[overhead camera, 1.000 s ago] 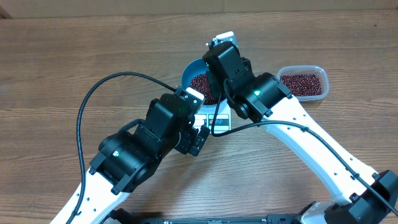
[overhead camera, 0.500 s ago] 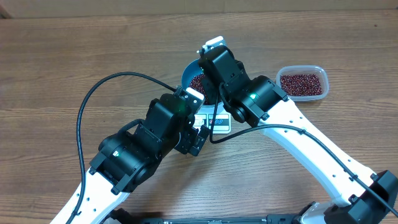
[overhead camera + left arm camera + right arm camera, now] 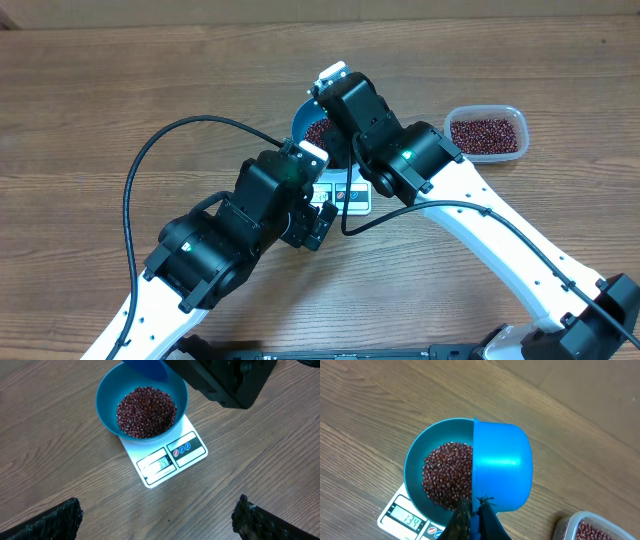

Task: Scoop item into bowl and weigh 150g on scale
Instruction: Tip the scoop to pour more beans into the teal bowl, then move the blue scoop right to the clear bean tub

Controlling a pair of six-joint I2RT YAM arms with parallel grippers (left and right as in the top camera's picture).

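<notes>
At the left of the bench (image 3: pixel 90 110), the left arm (image 3: pixel 215 250) reaches in from the near edge, with a black cable (image 3: pixel 135 170) looping off it. The left pincer (image 3: pixel 157 522) stands wide, its 2 fingertips (image 3: pixel 55 520) far apart at the bottom corners of the left wrist view. It holds nothing and hangs above bare wood, near the scale but not touching it.

Just beyond it, near the middle of the bench, the white scale (image 3: pixel 170 462) lies flat. Its grey display and 2 blue-marked buttons run along the edge facing the left pincer. The display appears to read 134. The blue bowl (image 3: pixel 107 395) stands upright on the scale's platform, covering most of it. The beans (image 3: pixel 146 412) lie inside as a loose maroon heap that fills the bottom, well below the rim.

Over the right half of the bowl hangs a small blue scoop (image 3: pixel 502 467), tipped on its side with its mouth towards the heap. I cannot tell whether anything remains inside it. The right pincer (image 3: pixel 475 520) is clamped narrow on the scoop's handle. The right arm (image 3: pixel 480 215) stretches in from the near right corner and hides part of the bowl from overhead.

Farthest right, well apart from the scale, a clear plastic tub (image 3: pixel 521 128) sits on the bench with more beans inside.
</notes>
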